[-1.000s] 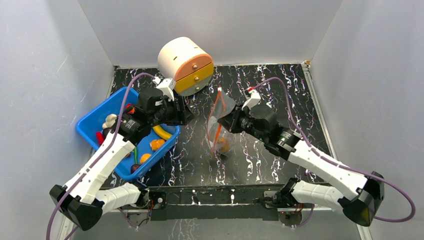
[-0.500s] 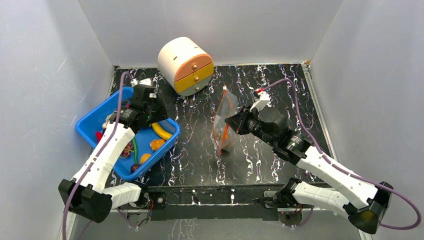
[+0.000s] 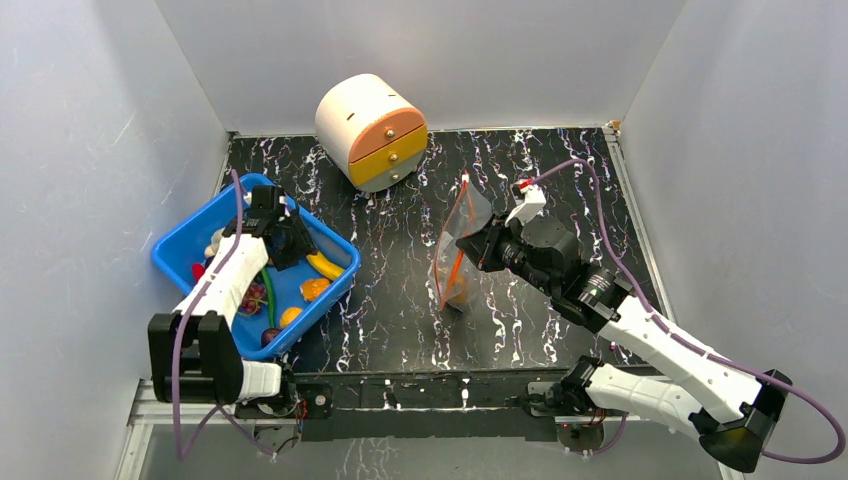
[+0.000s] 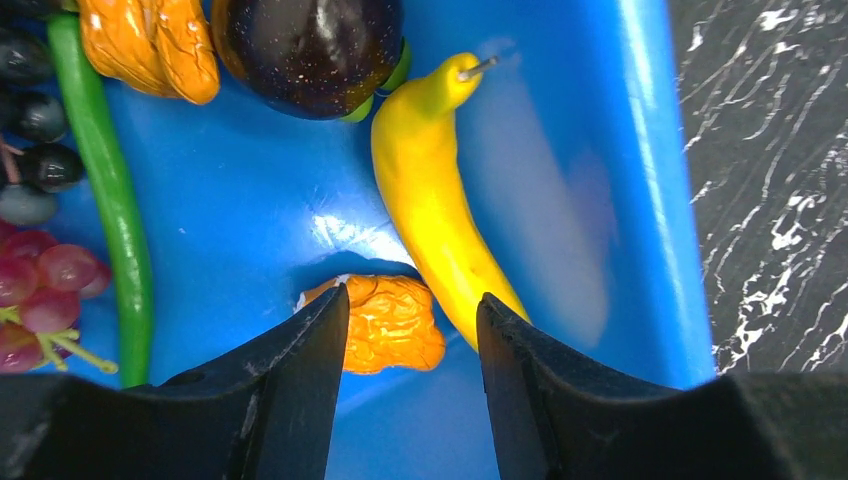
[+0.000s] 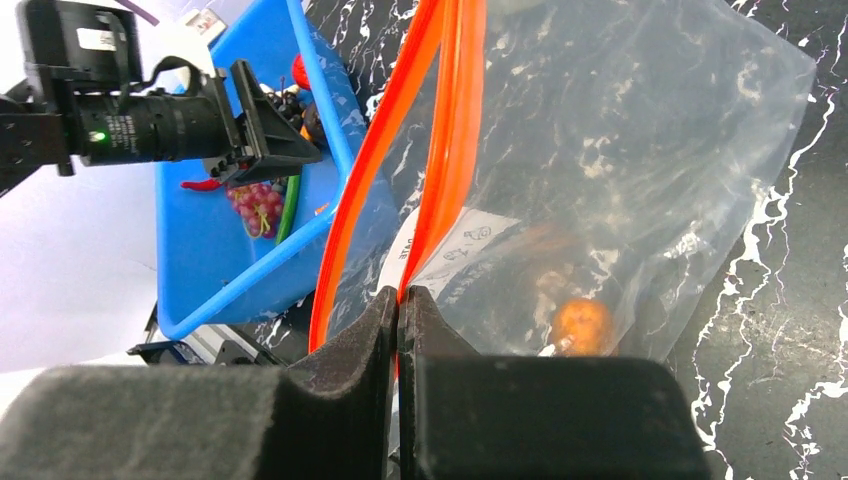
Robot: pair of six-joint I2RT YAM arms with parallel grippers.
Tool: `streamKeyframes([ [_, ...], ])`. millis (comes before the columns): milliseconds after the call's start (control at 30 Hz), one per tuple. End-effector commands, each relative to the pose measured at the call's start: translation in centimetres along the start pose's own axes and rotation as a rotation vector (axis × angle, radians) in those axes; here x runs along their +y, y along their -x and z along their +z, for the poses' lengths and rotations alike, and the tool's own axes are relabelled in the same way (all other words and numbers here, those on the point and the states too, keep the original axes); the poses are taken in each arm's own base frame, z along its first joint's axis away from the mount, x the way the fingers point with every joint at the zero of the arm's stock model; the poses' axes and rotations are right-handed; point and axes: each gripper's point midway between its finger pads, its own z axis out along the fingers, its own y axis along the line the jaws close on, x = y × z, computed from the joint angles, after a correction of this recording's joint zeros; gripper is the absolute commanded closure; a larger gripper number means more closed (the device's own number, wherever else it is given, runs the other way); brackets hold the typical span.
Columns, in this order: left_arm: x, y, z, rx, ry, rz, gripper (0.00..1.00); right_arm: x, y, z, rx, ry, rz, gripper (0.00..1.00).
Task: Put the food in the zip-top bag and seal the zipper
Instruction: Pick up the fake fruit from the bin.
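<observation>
The bag (image 3: 462, 240) stands on the table (image 3: 390, 300) with an orange fruit (image 5: 583, 325) inside. The right gripper (image 5: 400, 300) is clamped on its zipper (image 5: 445, 140). The left gripper (image 4: 412, 300), jaws apart, hovers over a banana (image 4: 435, 215) in the bin (image 4: 600, 200).

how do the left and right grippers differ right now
The left gripper is open; the right gripper is shut. The left hangs over the banana in the blue bin, holding nothing; the right pinches the orange zipper strip of the bag. Both have black fingers.
</observation>
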Motion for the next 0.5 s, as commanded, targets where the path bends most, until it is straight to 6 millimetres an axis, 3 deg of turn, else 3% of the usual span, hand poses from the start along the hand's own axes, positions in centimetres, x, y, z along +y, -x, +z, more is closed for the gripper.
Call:
streamKeyframes([
  [0,-0.4,0.3,1.3,0.014,-0.039,0.007,0.50,1.6,2.3,-0.6,-0.067,0.046,0.002,1.00],
  [100,0.7,-0.3,2.9,0.042,-0.008,-0.006,0.50,1.8,2.4,-0.6,-0.065,0.049,0.004,1.00],
  [233,0.2,-0.7,4.2,0.094,-0.048,0.001,0.50,1.5,2.5,-0.8,-0.071,0.041,0.006,1.00],
  [300,-0.6,-0.8,5.2,0.114,-0.099,0.025,0.42,1.3,2.2,-0.6,-0.065,0.036,0.007,1.00],
  [467,0.8,-2.8,7.0,0.219,-0.028,-0.015,0.44,1.9,2.4,-0.4,-0.067,0.055,0.011,1.00],
])
